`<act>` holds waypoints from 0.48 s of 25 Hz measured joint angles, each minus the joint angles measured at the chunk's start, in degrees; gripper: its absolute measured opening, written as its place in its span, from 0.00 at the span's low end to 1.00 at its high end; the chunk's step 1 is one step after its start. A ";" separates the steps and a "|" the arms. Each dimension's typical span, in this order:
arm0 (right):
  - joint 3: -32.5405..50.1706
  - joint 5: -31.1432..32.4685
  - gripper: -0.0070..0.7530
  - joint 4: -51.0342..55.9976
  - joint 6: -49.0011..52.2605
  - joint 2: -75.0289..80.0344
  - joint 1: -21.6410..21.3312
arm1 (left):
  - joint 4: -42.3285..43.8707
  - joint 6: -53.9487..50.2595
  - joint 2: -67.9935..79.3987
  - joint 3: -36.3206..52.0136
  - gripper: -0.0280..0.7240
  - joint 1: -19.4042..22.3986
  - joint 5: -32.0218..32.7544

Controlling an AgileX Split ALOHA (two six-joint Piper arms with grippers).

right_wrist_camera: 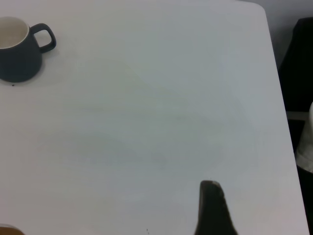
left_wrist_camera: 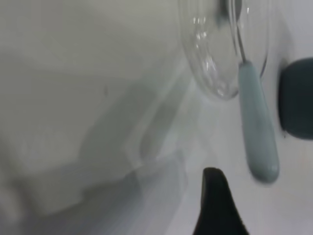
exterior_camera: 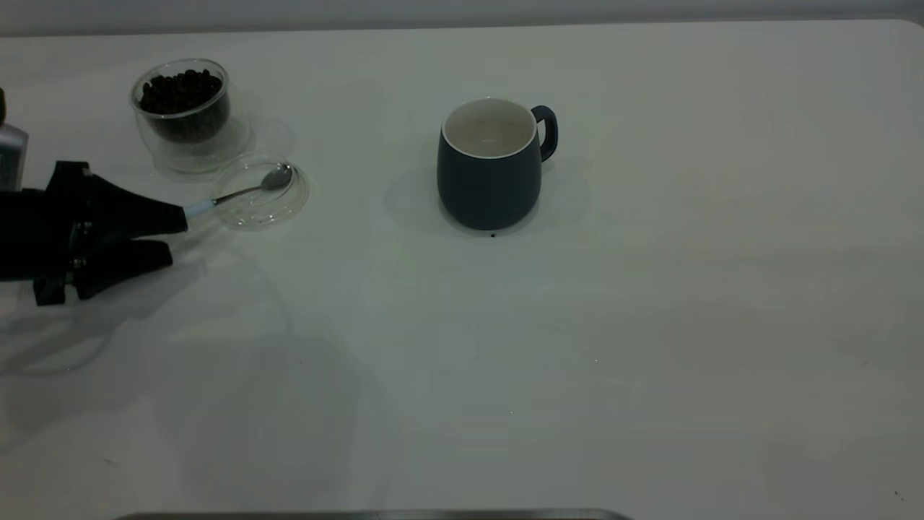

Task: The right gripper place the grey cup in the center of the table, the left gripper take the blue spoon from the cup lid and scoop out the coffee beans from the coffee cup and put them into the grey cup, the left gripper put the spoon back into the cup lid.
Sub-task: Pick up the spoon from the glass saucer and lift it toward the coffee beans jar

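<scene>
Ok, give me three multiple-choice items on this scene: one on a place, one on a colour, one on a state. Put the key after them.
1. Where does the bowl of the blue spoon lie?
A. in the cup lid
B. in the grey cup
C. on the bare table

2. What colour is the inside of the grey cup?
A. black
B. white
C. blue

3. What is the state of the left gripper?
A. shut on the spoon
B. open, at the handle's end
C. holding the coffee cup

Key: 1 A, the metal bowl rests inside the glass disc. 2 B, the inside and rim show white. 3 B, the fingers stand apart, with no grip visible.
</scene>
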 joint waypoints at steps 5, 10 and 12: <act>0.00 0.00 0.61 0.00 0.00 0.00 0.00 | -0.01 -5.56 0.00 -2.97 0.74 0.00 0.75; 0.00 0.00 0.61 0.00 0.00 0.00 0.00 | -0.07 -7.85 0.00 -3.41 0.74 0.00 0.82; 0.00 0.00 0.61 0.00 0.00 0.00 0.00 | -0.07 -8.76 0.00 -3.41 0.74 0.00 0.82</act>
